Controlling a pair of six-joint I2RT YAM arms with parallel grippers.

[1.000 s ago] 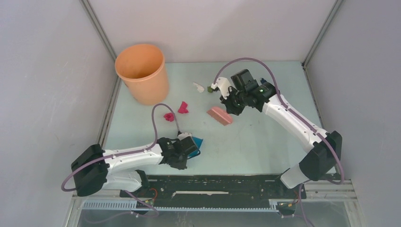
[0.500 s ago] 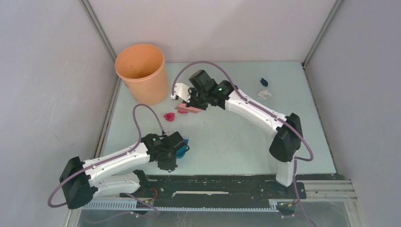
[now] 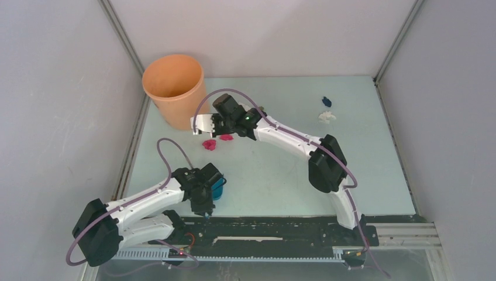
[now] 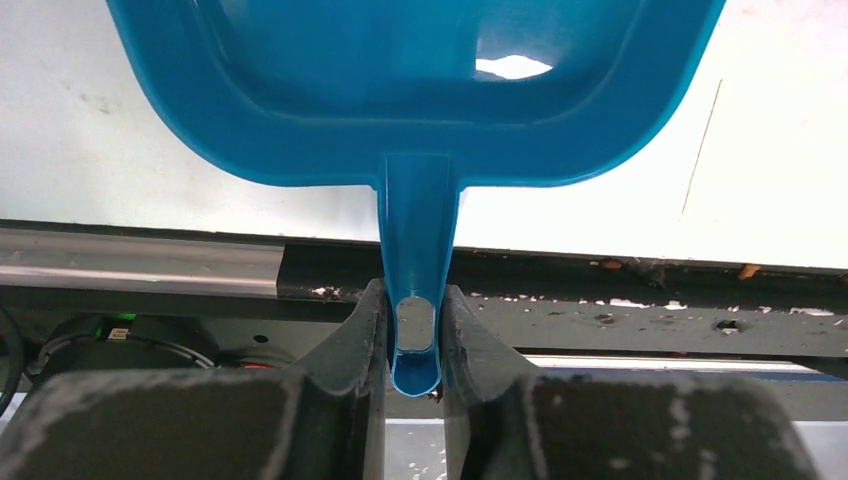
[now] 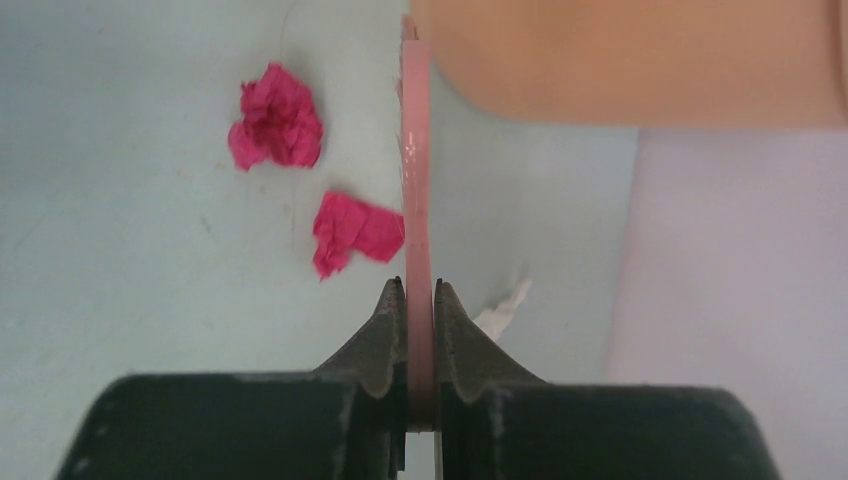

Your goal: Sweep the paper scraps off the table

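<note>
Our right hand (image 5: 420, 300) pinches the pink brush (image 5: 415, 170) edge-on. Two magenta paper scraps (image 5: 275, 120) lie on the desk (image 5: 120, 300) just to one side of the brush, ahead of the fingers, neither touching it. A white scrap (image 5: 505, 310) sits just on the other side, and the orange bucket (image 5: 620, 60) stands beyond. Our left hand (image 4: 412, 330) pinches the handle of the blue dustpan (image 4: 420, 80), its pan ahead. A dark blue scrap (image 3: 326, 102) lies well apart from both hands.
</note>
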